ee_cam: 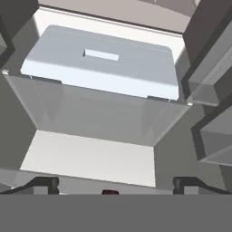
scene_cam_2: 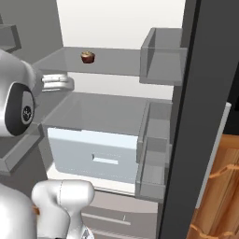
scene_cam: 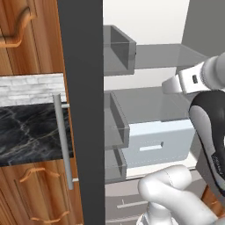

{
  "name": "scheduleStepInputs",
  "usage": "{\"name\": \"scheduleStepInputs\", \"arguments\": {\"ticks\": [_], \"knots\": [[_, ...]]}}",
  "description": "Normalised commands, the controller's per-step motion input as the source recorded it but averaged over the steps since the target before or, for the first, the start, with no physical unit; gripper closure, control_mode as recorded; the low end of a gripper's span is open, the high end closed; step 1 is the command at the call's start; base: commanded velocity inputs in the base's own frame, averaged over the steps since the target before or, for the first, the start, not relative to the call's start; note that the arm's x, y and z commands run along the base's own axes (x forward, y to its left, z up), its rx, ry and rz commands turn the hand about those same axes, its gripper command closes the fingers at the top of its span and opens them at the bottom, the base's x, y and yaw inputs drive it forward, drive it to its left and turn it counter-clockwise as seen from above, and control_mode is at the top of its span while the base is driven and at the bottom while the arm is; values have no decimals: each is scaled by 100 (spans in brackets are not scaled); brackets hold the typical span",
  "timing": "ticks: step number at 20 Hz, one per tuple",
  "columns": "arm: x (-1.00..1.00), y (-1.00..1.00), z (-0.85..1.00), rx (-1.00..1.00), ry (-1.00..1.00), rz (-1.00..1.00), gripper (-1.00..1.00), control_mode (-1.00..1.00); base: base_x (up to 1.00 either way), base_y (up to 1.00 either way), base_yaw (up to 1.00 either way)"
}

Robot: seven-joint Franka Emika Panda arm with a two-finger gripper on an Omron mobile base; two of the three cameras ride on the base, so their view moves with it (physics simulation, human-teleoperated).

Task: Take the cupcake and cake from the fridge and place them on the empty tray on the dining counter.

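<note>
With both doors swung wide, the fridge (scene_cam_2: 116,28) shows white walls, grey shelves and a pale drawer (scene_cam_2: 93,156) low down. On the upper shelf (scene_cam_2: 121,63), near the middle of its width and back from the front edge, sits the cupcake (scene_cam_2: 87,57), upright and alone. It looks light, soft and easily crushed; a gentle hold low around the wrapper would probably suit best. The pincer (ee_cam: 115,183) stands fully open and empty, with the cupcake's dark wrapper just showing between its tips, untouched.
</note>
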Motion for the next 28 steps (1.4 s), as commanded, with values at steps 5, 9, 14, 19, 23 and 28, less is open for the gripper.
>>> {"name": "scheduleStepInputs", "arguments": {"ticks": [5,9,14,19,23,28], "knots": [[16,-17,11,17,7,8,-100,-100,0,0,0],[53,17,18,0,20,-1,-100,-100,0,0,0],[29,28,16,0,-2,0,-100,-100,0,0,0],[33,10,-4,0,-6,0,-100,-100,0,0,0],[68,0,-26,4,-11,0,-100,-100,0,0,0],[66,3,-9,6,-8,0,-100,-100,0,0,0]]}}
